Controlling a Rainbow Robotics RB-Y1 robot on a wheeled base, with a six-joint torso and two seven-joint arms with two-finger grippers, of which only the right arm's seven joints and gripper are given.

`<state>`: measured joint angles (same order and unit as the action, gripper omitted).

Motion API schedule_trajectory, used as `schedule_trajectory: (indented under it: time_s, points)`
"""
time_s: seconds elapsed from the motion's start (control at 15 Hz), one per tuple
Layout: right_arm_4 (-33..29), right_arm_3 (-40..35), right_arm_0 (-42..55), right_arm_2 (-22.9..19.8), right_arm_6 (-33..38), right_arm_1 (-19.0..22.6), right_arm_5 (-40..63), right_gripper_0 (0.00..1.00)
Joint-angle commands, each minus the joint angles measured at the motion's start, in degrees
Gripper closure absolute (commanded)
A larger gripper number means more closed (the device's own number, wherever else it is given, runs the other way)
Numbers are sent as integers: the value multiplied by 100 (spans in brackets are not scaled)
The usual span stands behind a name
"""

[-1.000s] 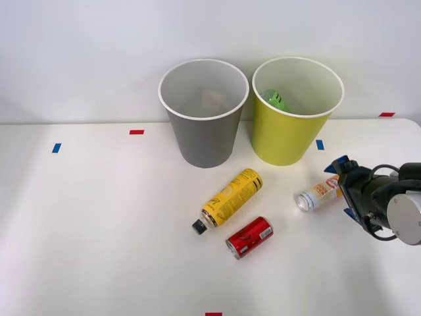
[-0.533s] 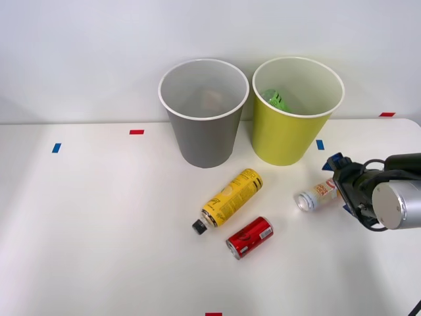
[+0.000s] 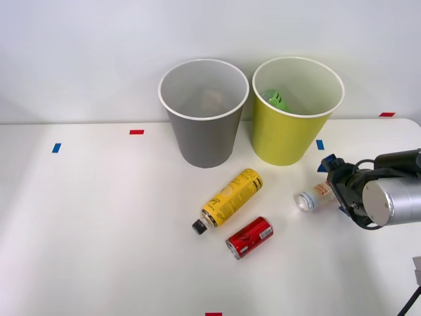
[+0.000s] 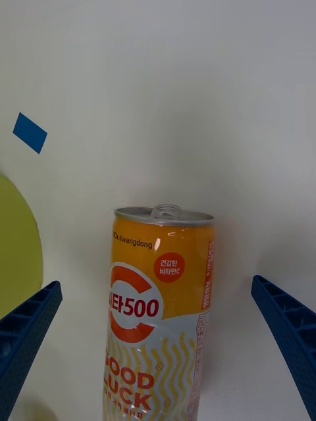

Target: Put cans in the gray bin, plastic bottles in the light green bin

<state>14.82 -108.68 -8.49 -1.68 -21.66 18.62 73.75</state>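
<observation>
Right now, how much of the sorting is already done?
Done: a green bottle lies in the light green bin. In hand: the open end effector straddles the orange-and-white can, not gripping yet. Left: that can, the red can, the yellow bottle.

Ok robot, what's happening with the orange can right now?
Right gripper open, fingers either side of the orange can. Can lying on the table, not gripped yet. Nothing in the way.

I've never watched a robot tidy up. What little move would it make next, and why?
Probably close the right gripper on the orange-and-white can. The can lies on the table between the open blue fingers, neither touching it, so squeezing comes before lifting it toward the gray bin.
</observation>
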Motion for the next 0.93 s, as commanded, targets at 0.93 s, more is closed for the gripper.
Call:
schedule_trajectory:
  time_s: [0.93]
  points:
    - [-339, 4, -39, 89, -13, -157, 122, 0]
